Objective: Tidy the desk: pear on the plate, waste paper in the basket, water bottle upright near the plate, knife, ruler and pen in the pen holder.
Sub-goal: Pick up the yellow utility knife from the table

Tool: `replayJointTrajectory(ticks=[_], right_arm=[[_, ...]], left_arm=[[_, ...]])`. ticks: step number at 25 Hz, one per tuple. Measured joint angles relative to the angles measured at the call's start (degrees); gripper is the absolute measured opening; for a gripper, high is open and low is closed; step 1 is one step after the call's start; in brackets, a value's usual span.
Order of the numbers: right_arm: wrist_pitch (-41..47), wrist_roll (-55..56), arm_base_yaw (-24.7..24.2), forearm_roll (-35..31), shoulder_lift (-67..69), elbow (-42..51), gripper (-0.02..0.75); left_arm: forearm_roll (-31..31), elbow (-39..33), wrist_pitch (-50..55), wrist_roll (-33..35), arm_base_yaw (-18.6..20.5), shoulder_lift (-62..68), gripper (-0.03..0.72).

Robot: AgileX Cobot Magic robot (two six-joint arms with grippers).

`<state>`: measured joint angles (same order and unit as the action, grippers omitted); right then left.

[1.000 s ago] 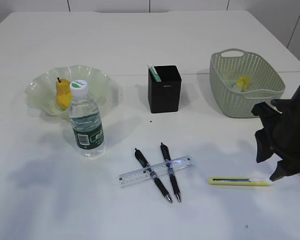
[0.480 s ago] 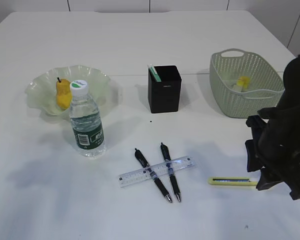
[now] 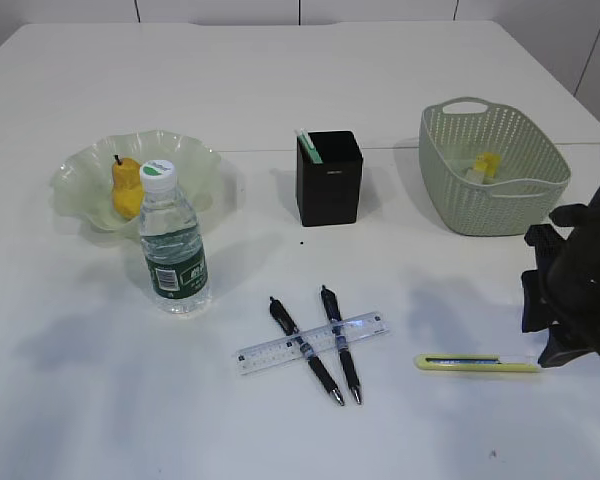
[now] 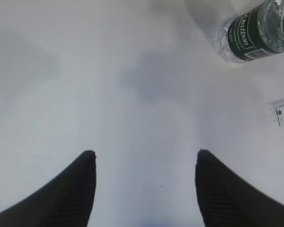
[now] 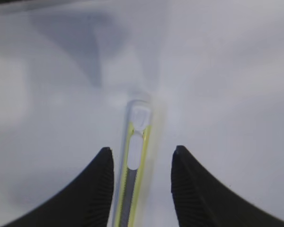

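Shifting: over the last second the right gripper [image 3: 563, 330] has been swung in over the knife's right end, then drawn back slightly toward the desk's right edge; nothing else has been moved.
Right gripper: in the right wrist view its jaws are parted, one on each side of the knife [image 5: 135, 161], with a gap on both sides; nothing is grasped.
Knife: a yellow utility knife lies flat on the desk [image 3: 280, 80], right of the pens and well short of the pen holder [image 3: 329, 178].
Left gripper: [image 4: 144, 189] it is held open above bare desk, grasping nothing.
Settled items: the pear [image 3: 126, 187] is seen on the plate [image 3: 80, 165], the water bottle [image 3: 173, 240] upright just beside it, and a yellow scrap, probably the waste paper [image 3: 487, 163], in the basket [image 3: 450, 200].
Outstanding: the ruler [image 3: 365, 326] lies under two pens [image 3: 340, 343].
Meaning: the knife pickup is judged to be lined up, not yet closed.
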<state>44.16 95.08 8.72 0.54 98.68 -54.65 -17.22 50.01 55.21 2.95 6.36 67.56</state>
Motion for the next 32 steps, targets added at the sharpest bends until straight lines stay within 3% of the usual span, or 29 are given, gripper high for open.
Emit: replayJointTrajectory(ticks=[32], right_arm=[[-5.7, -0.3, 0.0, -4.6, 8.0, 0.0, 0.304]], left_arm=[[0.0, 0.0, -0.7, 0.0, 0.0, 0.0, 0.467]])
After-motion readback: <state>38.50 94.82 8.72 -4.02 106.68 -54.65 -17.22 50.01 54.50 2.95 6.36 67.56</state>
